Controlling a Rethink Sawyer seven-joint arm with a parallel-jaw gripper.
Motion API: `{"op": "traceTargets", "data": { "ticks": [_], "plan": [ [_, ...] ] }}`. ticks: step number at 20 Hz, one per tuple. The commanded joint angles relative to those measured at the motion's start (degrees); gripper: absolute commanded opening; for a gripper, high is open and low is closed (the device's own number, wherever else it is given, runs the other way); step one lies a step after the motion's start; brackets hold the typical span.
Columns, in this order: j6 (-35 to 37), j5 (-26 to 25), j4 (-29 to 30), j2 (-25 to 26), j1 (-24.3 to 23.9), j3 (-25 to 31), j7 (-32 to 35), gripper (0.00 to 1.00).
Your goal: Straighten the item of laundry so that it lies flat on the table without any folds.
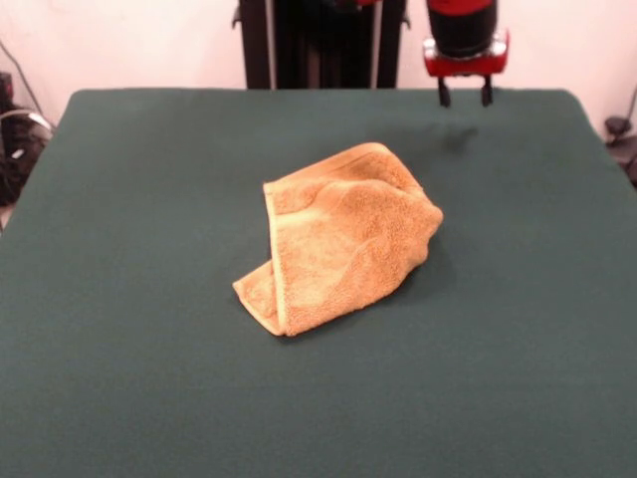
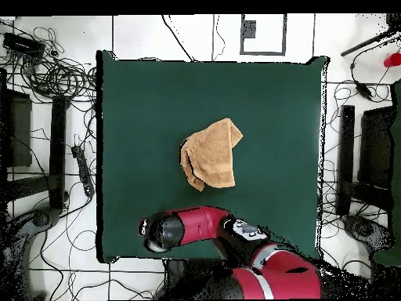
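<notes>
Crumpled orange-tan towel [image 1: 338, 239] at the middle of the green table [image 1: 129, 398], gripper [image 1: 465, 95] raised at the far edge.

We can read no brand, label or writing anywhere on the towel or the robot. In the front view, the towel lies folded over itself in a bunched heap, its long axis running from near left to far right, with a hemmed edge down its left side and a small folded corner sticking out near left. In the overhead view we see the towel [image 2: 211, 154] near the table's [image 2: 133, 94] centre and the red and black arm [image 2: 196, 229] bent over the robot's side, well apart from it. The gripper hangs above the far right edge, its two dark fingertips spread with a gap between them, pinching nothing. Nothing else lies on the cloth; cables [image 2: 47, 70] trail on the floor beside the table.
</notes>
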Motion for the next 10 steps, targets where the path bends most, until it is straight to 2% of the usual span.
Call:
{"op": "traceTargets", "data": {
  "ticks": [1,3,6,7,8,10],
  "plan": [
    [10.60,8.32,4.74,-5.09,2.64,9.02,5.72,1.00],
    [8.90,12.99,11.67,-10.34,0.42,14.96,9.11,1.00],
    [7.10,13.84,12.52,-12.53,2.51,13.53,10.03,1.00],
    [7.76,12.45,10.39,-11.04,3.95,10.84,8.53,1.00],
    [7.36,10.64,7.04,-7.42,5.23,7.65,6.94,1.00],
    [6.84,4.68,-3.10,0.21,7.88,0.17,2.51,1.00]
  ]
}}
